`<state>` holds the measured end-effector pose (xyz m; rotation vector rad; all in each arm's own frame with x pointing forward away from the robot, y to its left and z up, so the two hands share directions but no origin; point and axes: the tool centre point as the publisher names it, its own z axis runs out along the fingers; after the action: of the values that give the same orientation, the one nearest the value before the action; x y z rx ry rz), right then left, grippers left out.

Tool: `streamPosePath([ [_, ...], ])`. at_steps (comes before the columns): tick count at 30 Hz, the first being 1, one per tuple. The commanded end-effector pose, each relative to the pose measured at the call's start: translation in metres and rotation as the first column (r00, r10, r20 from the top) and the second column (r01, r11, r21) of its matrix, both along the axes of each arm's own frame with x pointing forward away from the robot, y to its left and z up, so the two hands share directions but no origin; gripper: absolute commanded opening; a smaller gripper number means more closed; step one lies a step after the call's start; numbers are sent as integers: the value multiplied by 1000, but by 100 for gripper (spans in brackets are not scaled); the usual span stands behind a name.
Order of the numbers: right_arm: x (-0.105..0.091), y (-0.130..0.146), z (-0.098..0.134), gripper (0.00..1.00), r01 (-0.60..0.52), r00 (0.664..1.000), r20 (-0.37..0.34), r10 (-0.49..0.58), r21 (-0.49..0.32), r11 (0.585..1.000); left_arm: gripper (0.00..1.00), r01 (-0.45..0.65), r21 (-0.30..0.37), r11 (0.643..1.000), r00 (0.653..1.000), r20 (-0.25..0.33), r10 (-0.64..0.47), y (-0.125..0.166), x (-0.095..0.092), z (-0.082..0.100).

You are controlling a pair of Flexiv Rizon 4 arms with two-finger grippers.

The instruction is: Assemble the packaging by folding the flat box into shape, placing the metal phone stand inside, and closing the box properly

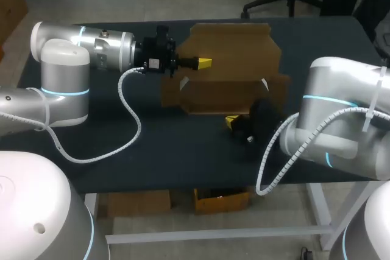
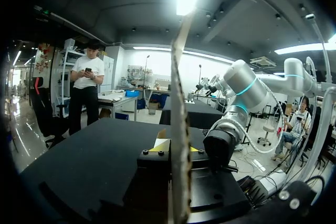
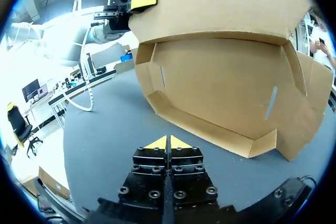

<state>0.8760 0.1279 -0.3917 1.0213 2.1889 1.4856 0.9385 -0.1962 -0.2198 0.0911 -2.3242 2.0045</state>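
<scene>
Now the left hand (image 2: 177, 147) clamps the half-folded brown cardboard box (image 1: 231, 47); the right hand (image 3: 168, 141) is pinched together, empty.

Dark matte tabletop (image 1: 177, 150) on a pale metal frame (image 1: 213, 234), broad and flat, under soft even light.
</scene>
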Motion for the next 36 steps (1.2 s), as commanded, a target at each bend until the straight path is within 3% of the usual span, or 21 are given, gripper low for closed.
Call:
streamPosePath([
  [1, -21, -16, 9, 0, -4, 999, 33, 2, 32, 999, 0, 1, 0, 1000, 1000, 0, -1, 0, 0, -2],
  [22, -71, -77, 38, 0, -92, 995, 20, 93, -33, 995, 0, 1, 0, 1000, 1000, 0, -1, 0, 0, -2],
  [28, -73, -99, 38, 0, -119, 993, 11, 119, -44, 992, 0, 1, 0, 1000, 1000, 0, -1, 0, 0, -2],
  [36, -68, -128, 37, 12, -127, 991, 22, 129, -63, 990, 0, 1, 0, 1000, 1000, 0, -1, 0, 0, -2],
])
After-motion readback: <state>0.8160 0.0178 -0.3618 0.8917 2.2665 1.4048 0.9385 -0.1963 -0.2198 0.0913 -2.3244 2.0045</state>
